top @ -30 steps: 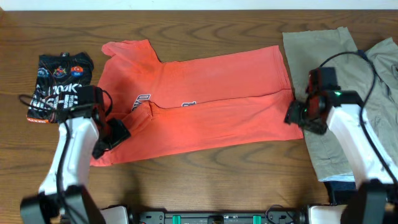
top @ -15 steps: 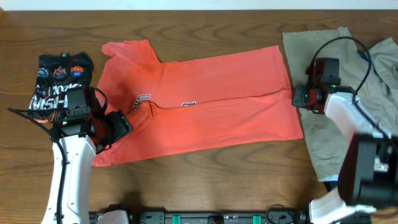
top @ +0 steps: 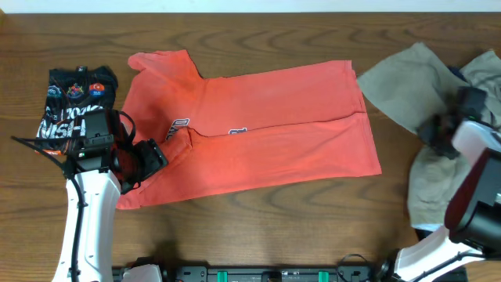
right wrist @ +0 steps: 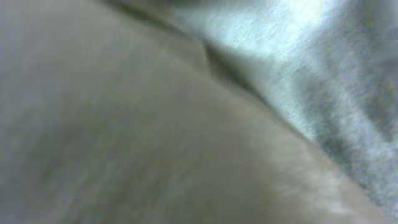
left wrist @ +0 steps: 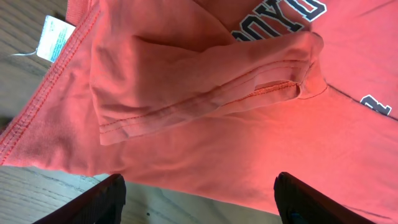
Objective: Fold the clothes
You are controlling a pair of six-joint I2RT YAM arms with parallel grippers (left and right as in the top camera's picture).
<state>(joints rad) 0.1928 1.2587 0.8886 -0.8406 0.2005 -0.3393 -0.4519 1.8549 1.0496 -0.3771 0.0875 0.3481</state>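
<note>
The coral-red T-shirt [top: 266, 133] lies spread on the table, folded lengthwise, with part of its navy-and-white print [top: 178, 124] showing. My left gripper [top: 149, 160] is open and empty over the shirt's lower left edge. In the left wrist view [left wrist: 199, 190] its fingers straddle the shirt [left wrist: 186, 81] below the folded sleeve. A khaki garment [top: 391, 86] lies bunched at the right. My right gripper [top: 440, 128] sits on it and appears shut on it. Khaki cloth [right wrist: 124, 124] fills the blurred right wrist view and hides the fingers.
A folded black printed garment [top: 74, 106] lies at the far left, beside the left arm. A grey garment [top: 489, 66] lies at the far right edge, also showing in the right wrist view [right wrist: 348, 93]. A white label [left wrist: 53, 37] lies at the shirt's hem.
The right gripper has moved right from the shirt's edge, dragging the khaki garment from flat into a bunched shape. The left arm lifted slightly, then stayed still. The shirt has not moved.
</note>
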